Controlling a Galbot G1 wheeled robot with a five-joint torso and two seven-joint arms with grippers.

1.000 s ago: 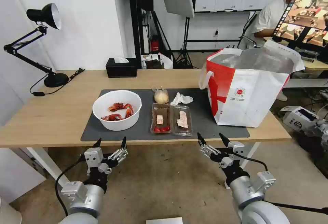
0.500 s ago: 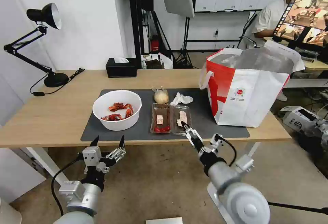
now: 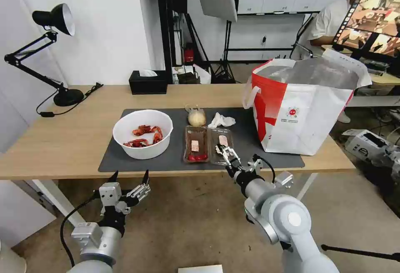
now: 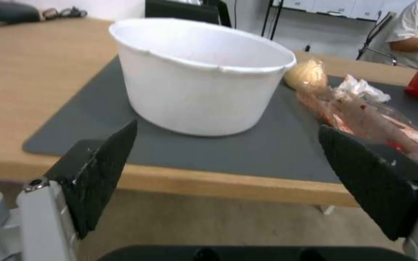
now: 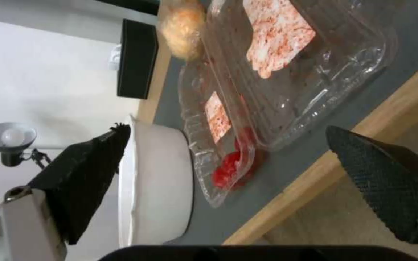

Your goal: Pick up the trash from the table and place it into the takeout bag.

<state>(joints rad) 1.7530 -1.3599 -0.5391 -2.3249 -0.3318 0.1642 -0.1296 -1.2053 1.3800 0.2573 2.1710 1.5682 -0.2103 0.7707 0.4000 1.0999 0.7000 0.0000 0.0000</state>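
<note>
On the table's (image 3: 62, 140) dark mat (image 3: 250, 150) stand a white bowl (image 3: 143, 151) of red shells, two clear trays (image 3: 196, 144) (image 3: 221, 140), a beige bundle (image 3: 196, 117) and a crumpled tissue (image 3: 221, 120). The takeout bag (image 3: 304, 115) stands open at the mat's right end. My right gripper (image 3: 225, 153), rolled on its side and open, hovers at the near end of the right tray (image 5: 296, 72), its fingers empty. Below the table's front edge, before the bowl (image 4: 199, 90), my left gripper (image 3: 129, 175) stays open and empty.
A black tissue box (image 3: 148, 82) sits at the table's back edge and a black desk lamp (image 3: 62, 94) at the back left. Bare wood lies left of the mat. A white box (image 3: 366, 142) rests on the floor at the right.
My right arm has swung in from below the table edge and rolled over, bringing its gripper to the right tray's near end. The left gripper has sunk slightly.
</note>
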